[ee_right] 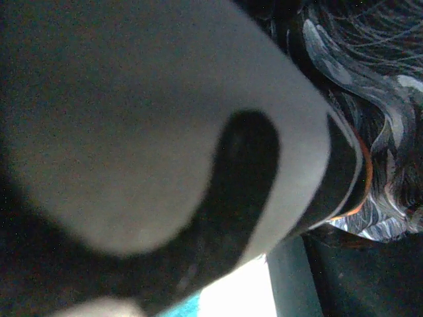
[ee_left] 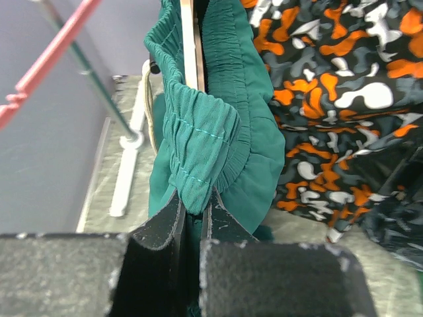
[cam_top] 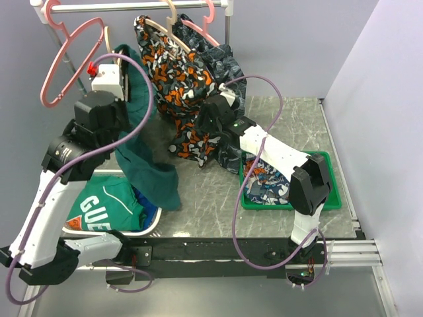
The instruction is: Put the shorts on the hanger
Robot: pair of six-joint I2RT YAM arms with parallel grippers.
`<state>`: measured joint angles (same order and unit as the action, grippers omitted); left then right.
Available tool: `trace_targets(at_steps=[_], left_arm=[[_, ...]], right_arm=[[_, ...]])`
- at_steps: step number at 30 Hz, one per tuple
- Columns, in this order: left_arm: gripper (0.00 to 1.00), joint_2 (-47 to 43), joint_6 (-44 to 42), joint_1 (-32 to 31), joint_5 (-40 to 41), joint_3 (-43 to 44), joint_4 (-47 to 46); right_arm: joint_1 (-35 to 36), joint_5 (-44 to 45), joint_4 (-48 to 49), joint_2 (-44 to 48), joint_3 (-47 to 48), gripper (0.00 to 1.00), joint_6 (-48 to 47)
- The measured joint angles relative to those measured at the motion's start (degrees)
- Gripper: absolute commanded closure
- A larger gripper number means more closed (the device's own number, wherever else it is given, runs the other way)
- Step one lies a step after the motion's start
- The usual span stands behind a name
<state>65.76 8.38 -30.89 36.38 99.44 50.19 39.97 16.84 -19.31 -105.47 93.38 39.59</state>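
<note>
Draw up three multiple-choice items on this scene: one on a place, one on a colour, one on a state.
1. Where does the green tray lie?
A. on the table, right side
B. hung up on a hook
C. on the floor

2. What colour is the empty hanger at the left end of the rail?
A. blue
B. pink
C. black

3. How is the left gripper?
A. open and empty
B. shut on the shorts
C. shut on the tray

Answers: A, the tray lies flat on the right of the tabletop; B, the hanger's outline is pink against the wall; B, the fingers pinch the teal waistband.
</note>
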Motion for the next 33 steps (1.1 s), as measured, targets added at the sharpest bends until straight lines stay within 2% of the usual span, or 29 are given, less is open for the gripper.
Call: trace_targets(at_steps=[9,14,21,33], left_arm=[[0.99,0.85,0.81,8.44,-13.84,-1.49,-4.46],[0.99,3.61,0.81,11.39,-18.01,0.55,-5.38],[0.99,7.37,0.52,12.39,-19.41,5.16,-5.73],[0.99,13.00,-0.94,12.72,-16.20,13.73,-6.23]], right_arm=[[0.00,-0.55,0.74,0.00,-0.79,0.32,-0.04],[0.00,-1.03,1.14,0.02,-1.81,0.32,-0.24],[0.00,-1.79,1.73,0.98,-2.82,0.32,-0.26],[0.00,-2.82,2.58,1.55,-3.91,0.32,-0.26]])
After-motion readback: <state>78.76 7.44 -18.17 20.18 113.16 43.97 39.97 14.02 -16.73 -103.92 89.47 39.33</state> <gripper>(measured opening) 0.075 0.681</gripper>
